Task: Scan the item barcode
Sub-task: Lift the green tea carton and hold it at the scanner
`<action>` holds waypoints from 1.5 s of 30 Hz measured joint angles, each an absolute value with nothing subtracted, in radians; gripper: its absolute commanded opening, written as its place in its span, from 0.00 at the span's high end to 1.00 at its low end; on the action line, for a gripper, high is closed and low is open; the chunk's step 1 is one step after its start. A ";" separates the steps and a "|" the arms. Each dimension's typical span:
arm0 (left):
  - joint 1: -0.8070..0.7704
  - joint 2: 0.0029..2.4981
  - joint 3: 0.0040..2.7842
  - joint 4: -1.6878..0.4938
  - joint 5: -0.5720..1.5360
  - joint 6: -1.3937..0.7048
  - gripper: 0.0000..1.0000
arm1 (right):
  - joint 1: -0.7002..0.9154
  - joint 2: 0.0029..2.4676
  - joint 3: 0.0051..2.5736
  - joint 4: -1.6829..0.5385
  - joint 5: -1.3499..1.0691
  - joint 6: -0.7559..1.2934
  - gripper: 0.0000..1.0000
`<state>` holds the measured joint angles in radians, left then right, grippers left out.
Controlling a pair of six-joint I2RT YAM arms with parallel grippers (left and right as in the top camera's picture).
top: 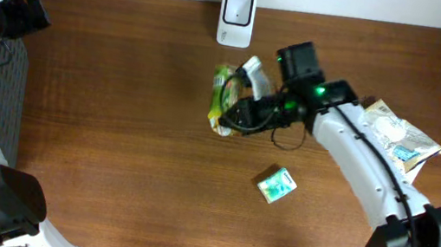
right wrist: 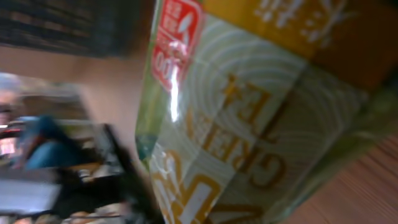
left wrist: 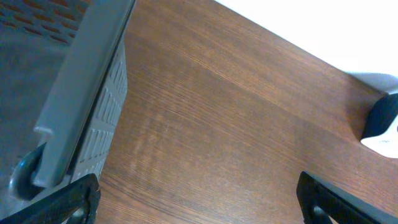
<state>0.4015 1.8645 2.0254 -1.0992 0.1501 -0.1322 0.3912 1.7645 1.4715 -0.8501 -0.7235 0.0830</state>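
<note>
You had the right gripper [top: 244, 110] pinched on the green-and-yellow plastic tea packet [top: 222, 98], near the white boxy scanner [top: 236, 19] (barcode not visible); left gripper [left wrist: 196, 206] spread wide, idle. Scan prob. not done yet.

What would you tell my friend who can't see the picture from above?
The right gripper holds a green tea packet near a white scanner on a wooden table. A small green box lies apart from them.
</note>
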 measured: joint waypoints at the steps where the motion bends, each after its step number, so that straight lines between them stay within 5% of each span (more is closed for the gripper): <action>1: 0.402 1.864 2.025 -1.099 0.150 -0.132 0.01 | 0.402 1.767 1.489 -0.890 -0.672 0.087 0.96; 9: 0.402 1.864 2.025 -1.099 0.150 -0.132 0.01 | 0.439 1.804 1.898 -1.025 -0.112 0.041 0.96; 22: 0.402 1.864 2.025 -1.100 0.150 -0.132 0.01 | 0.529 2.275 1.909 -0.182 0.698 -0.599 0.96; 27: 0.402 1.864 2.025 -1.101 0.150 -0.132 0.01 | 0.492 2.366 1.909 0.103 0.767 -0.863 0.96; 45: 0.402 1.864 2.025 -1.099 0.150 -0.132 0.01 | 0.410 2.489 1.910 0.173 0.663 -1.037 0.96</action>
<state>0.4015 1.8645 2.0254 -1.0992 0.1501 -0.1322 0.4095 2.4893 1.9099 0.1734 0.6632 -1.0367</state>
